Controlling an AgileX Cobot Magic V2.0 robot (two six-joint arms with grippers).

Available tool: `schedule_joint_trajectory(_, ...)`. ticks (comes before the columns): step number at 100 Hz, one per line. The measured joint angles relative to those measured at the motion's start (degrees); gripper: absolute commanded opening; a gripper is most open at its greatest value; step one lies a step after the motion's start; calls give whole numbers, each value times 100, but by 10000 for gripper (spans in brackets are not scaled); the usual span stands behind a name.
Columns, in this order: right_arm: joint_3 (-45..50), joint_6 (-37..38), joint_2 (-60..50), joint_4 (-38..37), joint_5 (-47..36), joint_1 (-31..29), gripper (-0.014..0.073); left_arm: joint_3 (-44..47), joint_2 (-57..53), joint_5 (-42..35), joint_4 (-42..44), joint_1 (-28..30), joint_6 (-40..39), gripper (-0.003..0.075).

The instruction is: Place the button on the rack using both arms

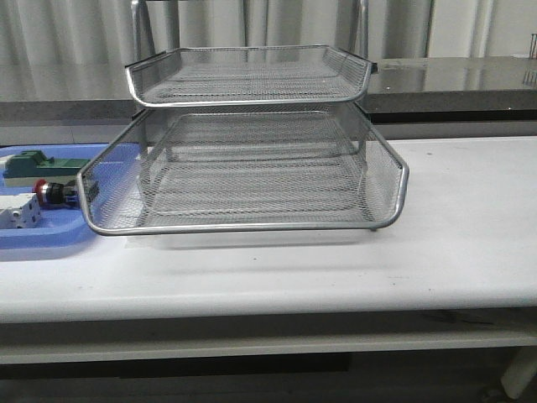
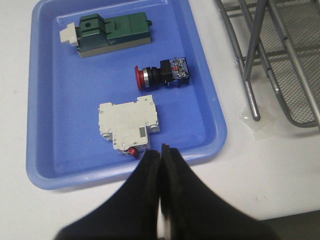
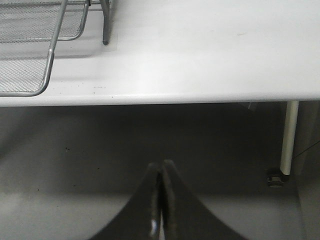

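Front view: we see the rack [image 1: 252,151] standing mid-desk [image 1: 453,227], two mesh tiers visible, upper one smaller and set back, lower one wide and jutting toward us. To the rack's left a blue tray [image 1: 50,235] lies flat on the desk, partly behind the lower tier's corner. In the tray we spot the button [image 1: 52,193], lying on its side, red head toward the left, just beside a white box [image 1: 18,211] and in front of a green block [image 1: 38,164]. No arms show in this view.

Left wrist view: we look down on the blue tray [image 2: 50,100]. The button [image 2: 162,74] lies on its side in the middle of the tray, red head, silver collar, black body, blue rear block. The green block [image 2: 112,34] lies near it on one side, the white box [image 2: 131,122] on the other; none touch the button. The left gripper [image 2: 161,150] hangs over the tray's edge beside the white box, its fingers pressed together, holding nothing. Rack legs and mesh [image 2: 280,60] stand just beside the tray.

Right wrist view: we see the desk [image 3: 210,55] edge, a corner of the rack [image 3: 35,45] and floor below. The right gripper [image 3: 161,167] hangs well above desk height, fingers closed together, nothing in it.
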Motion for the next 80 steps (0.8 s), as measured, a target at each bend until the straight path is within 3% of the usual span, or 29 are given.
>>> schedule_joint_trajectory(20, 0, 0, 0, 0, 0, 0, -70, -681, 593, 727, 0, 0, 629, -7)
schedule_joint_trajectory(29, 0, 0, 0, 0, 0, 0, -70, -783, 640, 903, -10, 0, 811, 81)
schedule_joint_trajectory(36, 0, 0, 0, 0, 0, 0, -70, -833, 635, 1045, -10, 0, 941, 224)
schedule_joint_trajectory(46, 0, 0, 0, 0, 0, 0, -70, -846, 635, 1278, -21, 0, 1044, 537)
schedule_joint_trajectory(51, 0, 0, 0, 0, 0, 0, -70, -856, 635, 1391, -21, 0, 1055, 650)
schedule_joint_trajectory(56, 0, 0, 0, 0, 0, 0, -70, -854, 635, 1461, -21, 0, 1070, 717)
schedule_joint_trajectory(80, 0, 0, 0, 0, 0, 0, -70, -854, 645, 1536, -66, 0, 1081, 642)
